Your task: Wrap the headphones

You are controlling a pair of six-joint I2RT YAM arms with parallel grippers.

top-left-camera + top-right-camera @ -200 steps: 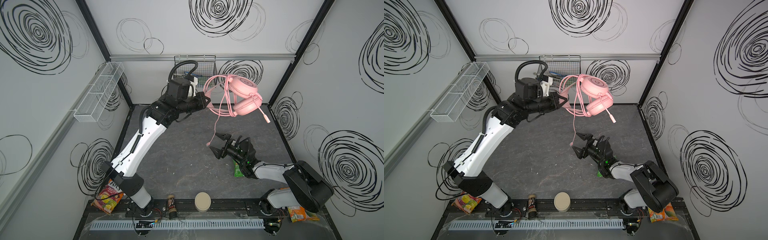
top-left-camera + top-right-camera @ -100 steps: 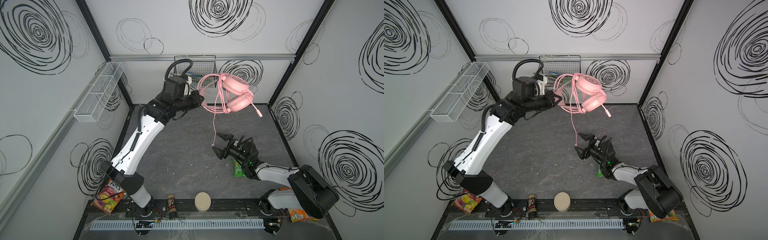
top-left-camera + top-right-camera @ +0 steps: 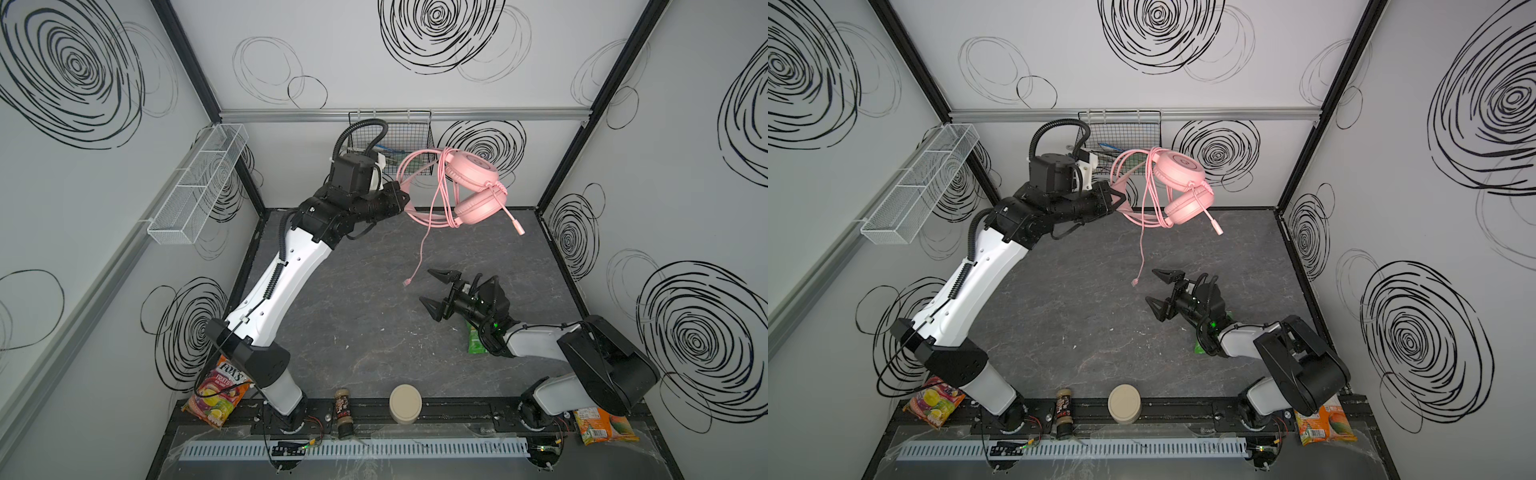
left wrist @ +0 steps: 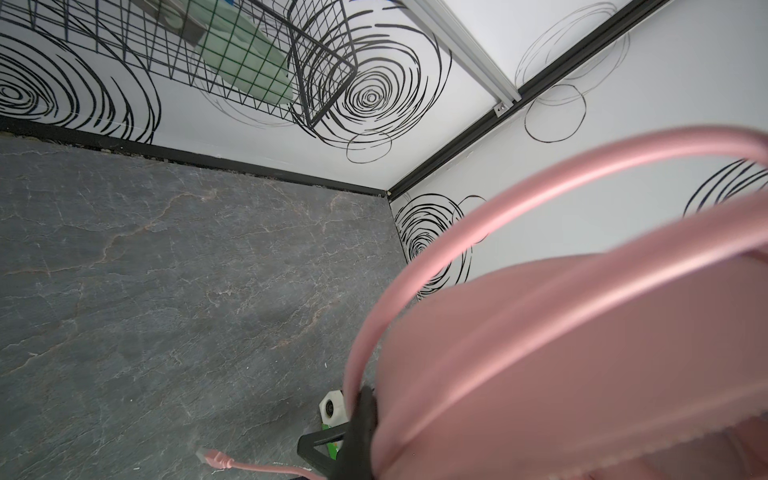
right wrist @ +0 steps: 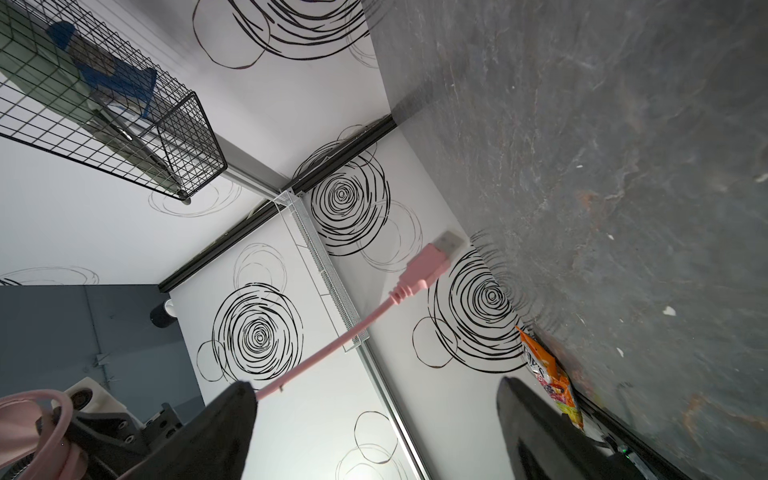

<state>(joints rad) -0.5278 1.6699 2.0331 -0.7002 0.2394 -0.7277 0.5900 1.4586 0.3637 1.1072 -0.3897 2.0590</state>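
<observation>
The pale pink headphones (image 3: 473,187) (image 3: 1183,183) hang in the air near the back wall, earcups stacked and the boom microphone pointing down to the right. My left gripper (image 3: 405,203) (image 3: 1119,199) is shut on the headband (image 4: 540,332). The thin pink cable loops over the headset and drops to a free plug (image 3: 406,282) (image 3: 1135,282) (image 5: 436,257). My right gripper (image 3: 426,285) (image 3: 1150,284) (image 5: 374,415) stands open just right of that plug, low over the table, with nothing between its fingers (image 5: 224,424).
A black wire basket (image 3: 390,141) hangs on the back wall behind the headphones, and a white wire shelf (image 3: 199,183) on the left wall. A green packet (image 3: 476,343) lies under the right arm. A sweets bag (image 3: 218,392), jar (image 3: 344,411), beige lid (image 3: 405,403) and orange packet (image 3: 602,424) line the front edge.
The headphones shifted slightly left and then stayed there in my left gripper's hold. The hanging plug drifted slightly left, away from the right gripper's fingers. The right gripper stayed open, almost in place.
</observation>
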